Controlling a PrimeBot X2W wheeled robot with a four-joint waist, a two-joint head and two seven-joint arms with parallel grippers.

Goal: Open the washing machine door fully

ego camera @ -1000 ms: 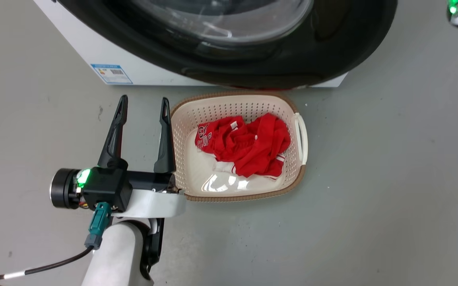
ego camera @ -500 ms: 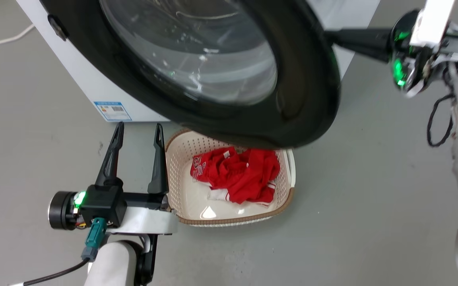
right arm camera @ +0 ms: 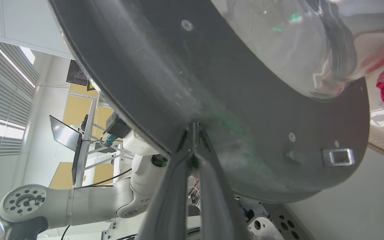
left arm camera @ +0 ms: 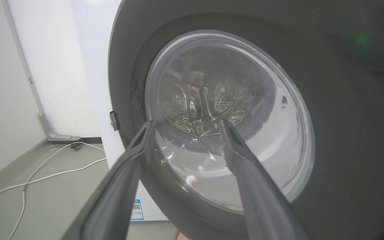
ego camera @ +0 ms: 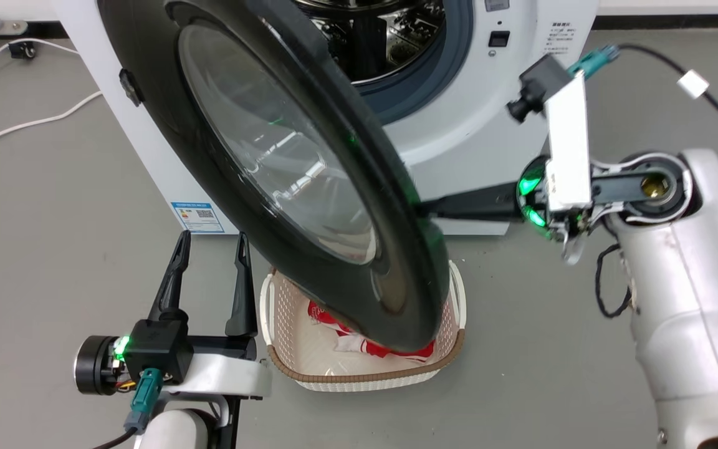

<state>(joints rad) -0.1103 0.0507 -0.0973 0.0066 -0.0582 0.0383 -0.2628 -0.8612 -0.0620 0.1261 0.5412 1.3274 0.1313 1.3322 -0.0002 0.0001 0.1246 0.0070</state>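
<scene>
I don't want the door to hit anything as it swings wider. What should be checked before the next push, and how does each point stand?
1. Door fully open: not ok, it stands partway out from the washing machine.
2. Right gripper on the door: ok, shut fingers touch its inner face near the rim.
3. Left gripper out of the swing: cannot tell; open, facing the door.
4. Basket clear of the door's lower edge: cannot tell; they overlap in the head view.

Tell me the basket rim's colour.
Brown; the basket rim shows best in the head view.
</scene>
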